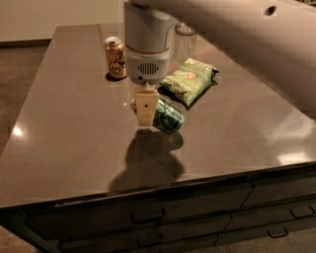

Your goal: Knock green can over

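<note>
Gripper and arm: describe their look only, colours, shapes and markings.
The gripper, hanging over the table next to the green can, has a cream, block-like lower part with a small dark dot. Above it sits a pale grey, rounded housing with a slotted vent grille. The arm is a thick, smooth, light tube with one dark round hole. No cables show.

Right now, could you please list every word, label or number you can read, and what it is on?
No text is readable.
On the gold-orange can: dark print, too blurred to read.
On the chip bag: pale logo, too blurred to read.
On the green can, beside the gripper at mid-table: streaky pattern only.
</note>
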